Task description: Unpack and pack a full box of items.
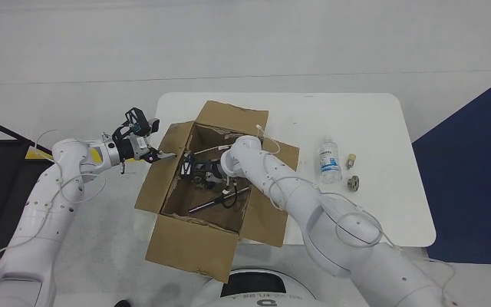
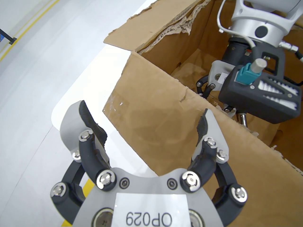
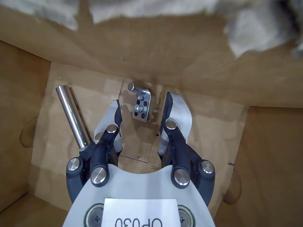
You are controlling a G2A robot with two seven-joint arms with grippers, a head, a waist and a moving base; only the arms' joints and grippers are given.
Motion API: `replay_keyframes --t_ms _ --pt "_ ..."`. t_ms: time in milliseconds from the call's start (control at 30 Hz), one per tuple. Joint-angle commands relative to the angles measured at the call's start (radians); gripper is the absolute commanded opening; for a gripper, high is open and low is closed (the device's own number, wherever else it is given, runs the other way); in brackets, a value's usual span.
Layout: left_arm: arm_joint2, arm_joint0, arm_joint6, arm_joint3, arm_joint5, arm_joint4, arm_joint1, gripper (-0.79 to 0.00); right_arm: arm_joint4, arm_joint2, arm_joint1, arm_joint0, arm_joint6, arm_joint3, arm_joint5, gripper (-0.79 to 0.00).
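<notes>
An open cardboard box (image 1: 193,244) stands on the white table (image 1: 368,115). My right gripper (image 3: 142,99) is down inside the box (image 3: 208,128), open, with a small perforated metal bracket (image 3: 142,109) lying on the floor between its fingers, untouched. A shiny steel rod (image 3: 72,116) lies beside it; in the top view the rod (image 1: 219,202) shows a dark handle end. My left gripper (image 2: 144,114) is open and holds nothing, just outside the box's side flap (image 2: 153,119). From above, the left gripper (image 1: 157,156) is at that flap and the right gripper (image 1: 192,172) is in the box.
A clear plastic bottle (image 1: 328,160) lies on the table right of the box, with a small brass-coloured part (image 1: 350,161) and a round metal part (image 1: 353,183) beside it. The box flaps (image 1: 230,115) stand out on all sides. The table's edge (image 2: 56,109) is close to my left gripper.
</notes>
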Motion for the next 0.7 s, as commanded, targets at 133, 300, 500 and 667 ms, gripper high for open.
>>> replay_keyframes --t_ms 133,300,500,667 --pt "0.0 0.0 0.0 0.0 0.0 0.0 0.0 0.0 0.013 0.0 -0.014 0.011 0.02 0.031 -0.011 -0.419" --pt "0.0 0.0 0.0 0.0 0.0 0.0 0.0 0.0 0.017 0.001 -0.023 0.019 0.029 0.054 0.001 -0.437" --pt "0.0 0.0 0.0 0.0 0.0 0.0 0.0 0.0 0.031 0.003 -0.038 0.026 0.048 0.083 0.009 -0.44" --pt "0.0 0.0 0.0 0.0 0.0 0.0 0.0 0.0 0.028 -0.001 -0.047 0.027 0.043 0.104 0.002 -0.443"
